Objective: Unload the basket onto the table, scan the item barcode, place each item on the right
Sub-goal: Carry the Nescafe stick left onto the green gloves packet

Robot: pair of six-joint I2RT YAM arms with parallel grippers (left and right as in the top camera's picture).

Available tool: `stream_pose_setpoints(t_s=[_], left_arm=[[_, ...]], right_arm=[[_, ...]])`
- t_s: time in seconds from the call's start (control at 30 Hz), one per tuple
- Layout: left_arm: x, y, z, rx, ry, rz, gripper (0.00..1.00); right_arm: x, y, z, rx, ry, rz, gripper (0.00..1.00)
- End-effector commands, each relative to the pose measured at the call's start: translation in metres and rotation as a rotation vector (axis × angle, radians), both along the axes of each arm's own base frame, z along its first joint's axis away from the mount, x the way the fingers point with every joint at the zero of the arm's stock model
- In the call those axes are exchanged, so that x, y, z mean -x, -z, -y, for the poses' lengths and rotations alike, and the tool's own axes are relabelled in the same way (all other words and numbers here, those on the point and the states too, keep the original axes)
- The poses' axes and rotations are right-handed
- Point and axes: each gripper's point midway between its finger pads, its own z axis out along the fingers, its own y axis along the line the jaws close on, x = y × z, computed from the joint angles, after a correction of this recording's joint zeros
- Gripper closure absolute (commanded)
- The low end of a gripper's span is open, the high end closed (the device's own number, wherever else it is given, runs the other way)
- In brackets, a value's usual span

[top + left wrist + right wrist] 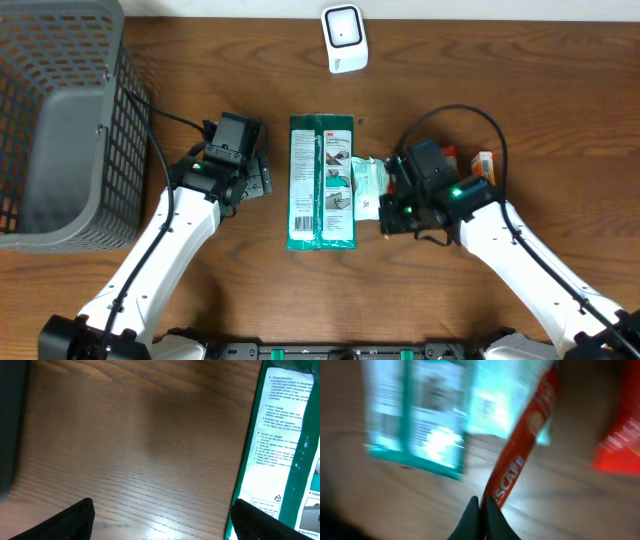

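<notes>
Now my right gripper [481, 506] is pinched shut at the red packet [521, 452] (hold unclear, blurry); my left gripper [162, 517] gapes wide.

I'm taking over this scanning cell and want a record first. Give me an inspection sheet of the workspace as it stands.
Surface: wooden table, no spills seen.
Job's things: white scanner at the far edge; green package lying flat mid-table, printed side up; pale packet against its right edge.
Clutter: orange items beside the right arm, too small to identify.
Grippers: left gripper open and empty, just left of the green package; right gripper shut, apparently pinching the end of a red sachet; that view is blurred.
Cables: black cable runs from the left arm past the basket; second cable loops over the right arm.
Surroundings: grey wire basket at the far left.
</notes>
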Motion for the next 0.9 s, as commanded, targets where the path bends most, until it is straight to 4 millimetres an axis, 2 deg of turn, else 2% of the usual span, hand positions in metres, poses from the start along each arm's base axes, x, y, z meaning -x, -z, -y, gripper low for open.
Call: stream_pose_setpoints(t_s=[0.0,0.13,0.33,0.5,0.57,0.77,0.87], left_arm=[[0.001,0.003,-0.003,-0.007,-0.014,-0.010,0.12],[0.001,0.003,-0.003,-0.008,-0.014,-0.010,0.12],[0.001,0.003,-0.003,-0.008,-0.014,-0.010,0.12],[0.001,0.003,-0.003,-0.008,-0.014,-0.010,0.12],[0.001,0.003,-0.003,-0.008,-0.014,-0.010,0.12],[0.001,0.003,-0.003,-0.007,-0.014,-0.010,0.12],[0.001,0.003,-0.003,-0.008,-0.014,-0.010,0.12]], right_arm=[[-0.001,-0.032,-0.049,-0.292,-0.120,0.013,0.99],[-0.020,-0.035,-0.072,-0.370,-0.113,0.067,0.99],[-0.034,-0.019,-0.102,-0.421,-0.148,0.089,0.99],[-0.033,0.014,-0.108,-0.385,-0.172,0.042,0.99],[-0.036,0.014,-0.107,-0.384,-0.192,0.065,0.99],[-0.043,0.000,-0.111,-0.379,-0.248,0.135,0.74],[-0.048,-0.005,-0.107,-0.285,-0.271,0.162,0.64]])
